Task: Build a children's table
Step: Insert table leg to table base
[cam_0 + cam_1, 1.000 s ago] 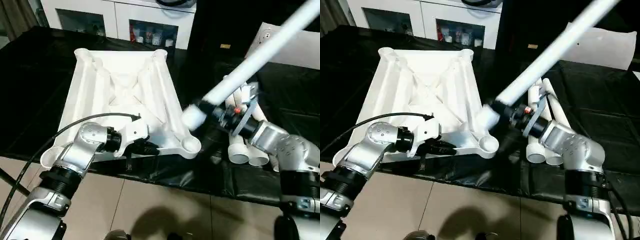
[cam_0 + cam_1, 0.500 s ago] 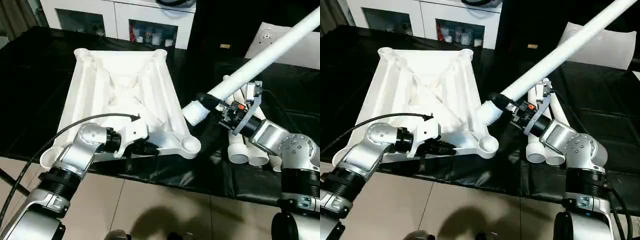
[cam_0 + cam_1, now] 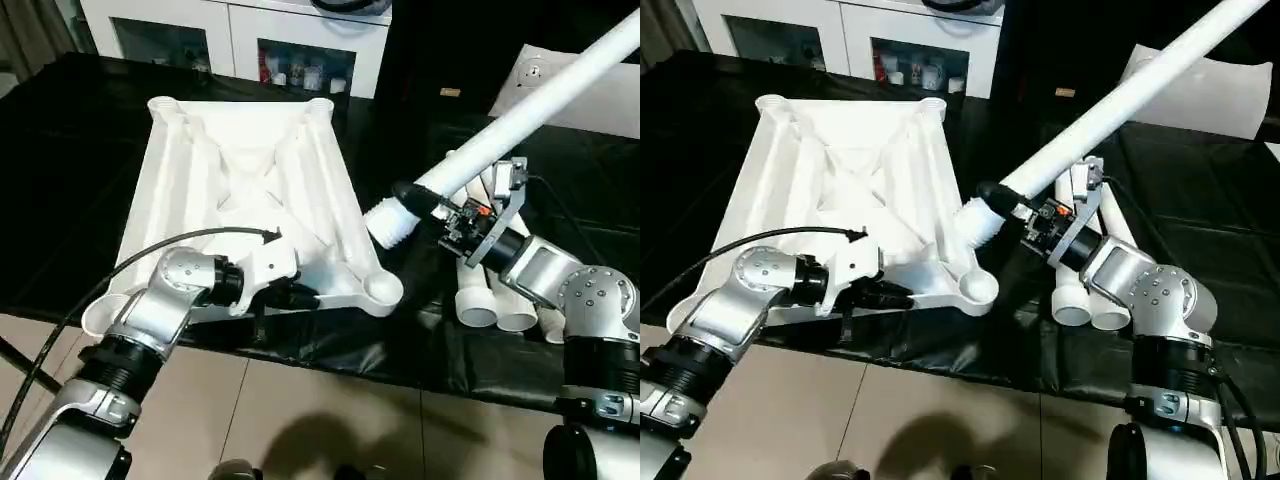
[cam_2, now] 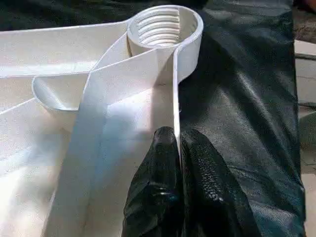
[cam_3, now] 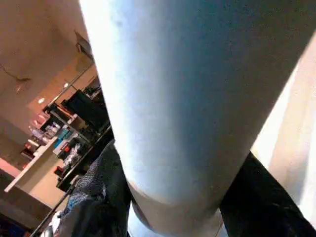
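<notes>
**Q:** How far along is the table?

**A:** Barely begun, as I am judging it; the tabletop [image 3: 250, 190] is lying ribbed side up on the black cloth [image 3: 60, 170], left of centre; none of its corner sockets is carrying a leg; the near right socket [image 3: 381, 289] is standing empty; I am bringing the first leg [image 3: 520, 110] toward it, threaded end [image 3: 388, 222] hanging just above and to the far side of it, not yet entered; spare legs [image 3: 490, 290] are waiting on the right.

**Q:** And your pincers?

**A:** My right gripper [image 3: 432, 205] is grasping that leg near its threaded end, jaws half spread around it; my left gripper [image 4: 178, 148] is clenched on the thin near rim of the tabletop, steadying it.
</notes>
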Motion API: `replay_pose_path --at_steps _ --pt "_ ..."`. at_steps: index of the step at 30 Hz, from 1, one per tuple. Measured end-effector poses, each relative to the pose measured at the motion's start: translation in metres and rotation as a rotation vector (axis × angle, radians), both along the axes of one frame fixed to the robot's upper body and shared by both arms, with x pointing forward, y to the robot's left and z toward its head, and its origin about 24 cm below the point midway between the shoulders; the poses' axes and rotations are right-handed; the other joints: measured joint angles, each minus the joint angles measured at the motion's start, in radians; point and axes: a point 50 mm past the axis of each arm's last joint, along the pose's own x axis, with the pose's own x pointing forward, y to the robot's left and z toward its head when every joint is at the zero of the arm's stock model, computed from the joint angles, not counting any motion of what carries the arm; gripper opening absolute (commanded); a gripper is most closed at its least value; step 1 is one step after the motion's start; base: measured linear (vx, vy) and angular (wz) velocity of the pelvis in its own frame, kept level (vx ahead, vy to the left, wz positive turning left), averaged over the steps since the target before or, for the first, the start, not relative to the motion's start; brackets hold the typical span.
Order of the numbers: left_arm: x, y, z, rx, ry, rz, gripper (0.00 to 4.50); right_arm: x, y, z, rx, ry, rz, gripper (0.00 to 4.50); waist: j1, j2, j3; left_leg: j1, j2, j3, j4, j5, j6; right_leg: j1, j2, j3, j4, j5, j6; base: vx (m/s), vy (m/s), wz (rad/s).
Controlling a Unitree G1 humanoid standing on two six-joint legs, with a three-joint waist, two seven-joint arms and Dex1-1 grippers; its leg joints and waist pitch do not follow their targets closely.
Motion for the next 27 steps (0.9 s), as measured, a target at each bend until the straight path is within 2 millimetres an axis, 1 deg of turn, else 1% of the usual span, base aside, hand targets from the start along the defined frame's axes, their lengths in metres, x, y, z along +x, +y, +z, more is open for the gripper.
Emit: replay_pose_path --at_steps 3,6,8,9,11,12,14,16,18,19,20,21,22,23,25,27 --pt "0.004 -0.004 0.000 0.009 -0.060 0.031 0.00 0.000 0.000 0.000 -0.002 -0.006 -0.001 1.96 -0.001 0.000 0.000 0.000 0.000 0.000 0.000 0.000 -0.001 0.000 0.000 0.000 0.000 0.000 0.001 0.000 0.000 0.00" --pt "0.008 -0.007 0.000 0.001 -0.074 0.065 0.00 0.001 0.001 0.001 -0.005 -0.016 -0.005 1.96 -0.006 0.000 0.000 0.000 0.000 0.000 0.000 0.001 -0.001 0.000 0.000 0.000 0.000 0.001 0.001 0.000 0.000 0.00" --pt "0.011 -0.007 0.002 -0.012 -0.082 0.082 0.57 0.001 0.000 0.002 -0.009 -0.026 -0.012 1.96 -0.012 0.000 0.000 0.000 0.000 0.000 0.000 0.001 -0.002 0.000 0.000 0.000 0.000 0.001 0.001 0.000 0.000 0.00" --pt "0.013 -0.008 0.005 -0.045 -0.089 0.097 0.57 0.001 0.000 0.002 -0.010 -0.034 -0.019 1.96 -0.013 0.000 0.000 0.000 0.000 0.000 0.000 0.001 -0.002 0.000 0.001 0.000 0.000 0.001 0.001 0.000 0.000 0.00" --pt "0.016 -0.009 0.016 -0.116 -0.115 0.110 0.68 0.002 0.000 0.003 -0.018 -0.042 -0.026 1.96 -0.012 0.000 0.000 -0.001 0.000 0.000 0.000 0.001 -0.002 0.000 0.001 -0.001 0.000 0.001 0.001 0.000 0.000 0.00" --pt "0.017 -0.009 0.024 -0.146 -0.135 0.109 0.91 0.002 0.000 0.003 -0.031 -0.049 -0.037 1.96 -0.011 0.000 0.000 -0.001 0.000 0.000 0.000 0.001 -0.002 0.000 0.001 -0.001 0.000 0.001 0.001 0.000 0.000 0.00" --pt "0.017 -0.008 0.035 -0.213 -0.145 0.110 0.98 0.004 0.001 0.005 -0.074 -0.070 -0.057 1.96 -0.011 0.000 0.000 -0.001 0.000 0.000 0.000 0.001 -0.002 0.000 0.001 -0.001 0.000 0.001 0.001 0.000 0.000 0.00" --pt "0.016 -0.006 0.046 -0.282 -0.140 0.111 1.24 0.004 0.004 0.009 -0.122 -0.097 -0.051 1.96 -0.011 0.000 0.000 0.000 0.000 0.000 0.000 0.001 -0.002 0.000 0.001 0.000 0.000 0.001 0.001 0.000 0.000 0.00" --pt "0.014 -0.003 0.054 -0.352 -0.113 0.119 1.43 0.003 0.006 0.012 -0.192 -0.121 -0.040 1.96 -0.010 0.000 0.000 -0.001 0.000 0.000 0.000 0.001 -0.002 0.000 0.001 0.000 0.000 0.001 0.001 0.000 0.000 0.00" --pt "0.013 0.000 0.060 -0.419 -0.077 0.136 1.43 0.003 0.005 0.013 -0.259 -0.137 -0.027 1.96 -0.010 0.000 0.000 -0.001 0.000 0.000 0.000 0.001 -0.002 0.000 0.001 0.000 0.000 0.001 0.001 0.000 0.000 0.00" --pt "0.013 0.002 0.065 -0.473 -0.050 0.152 1.57 0.002 0.005 0.014 -0.299 -0.147 -0.016 1.96 -0.010 0.000 0.000 -0.001 0.000 0.000 0.000 0.001 -0.002 0.000 0.001 -0.001 0.000 0.001 0.000 0.000 0.000 0.00" --pt "0.013 0.006 0.075 -0.548 -0.020 0.175 1.69 0.001 0.005 0.016 -0.335 -0.161 0.001 1.96 -0.010 -0.001 0.000 -0.001 0.000 0.000 0.000 0.001 -0.002 0.000 0.001 -0.001 0.000 0.001 0.000 0.000 0.000 0.00" --pt "0.013 0.008 0.082 -0.598 0.001 0.190 1.69 0.001 0.005 0.017 -0.362 -0.166 0.015 1.96 -0.010 -0.001 0.000 -0.001 0.000 0.000 0.000 0.002 -0.002 0.000 0.001 -0.001 0.000 0.001 0.000 0.000 0.000 0.00" --pt "0.014 0.010 0.090 -0.645 0.017 0.201 1.88 0.000 0.005 0.018 -0.385 -0.171 0.032 1.96 -0.009 -0.001 0.000 -0.001 0.000 0.000 0.000 0.002 -0.002 0.000 0.001 -0.001 0.001 0.001 0.000 0.000 0.000 0.00" --pt "0.016 0.010 0.106 -0.701 0.026 0.218 1.94 -0.001 0.008 0.025 -0.438 -0.194 0.083 1.96 -0.009 -0.002 0.000 0.000 0.000 0.000 0.001 0.002 -0.002 0.000 0.001 -0.001 0.001 0.002 0.000 0.000 0.000 0.00" --pt "0.020 0.006 0.121 -0.756 0.066 0.245 2.19 -0.002 0.012 0.035 -0.494 -0.214 0.139 1.96 -0.009 -0.002 0.001 -0.001 0.000 0.000 0.002 0.002 -0.002 0.000 0.001 -0.001 0.001 0.002 0.001 0.000 0.000 0.00"
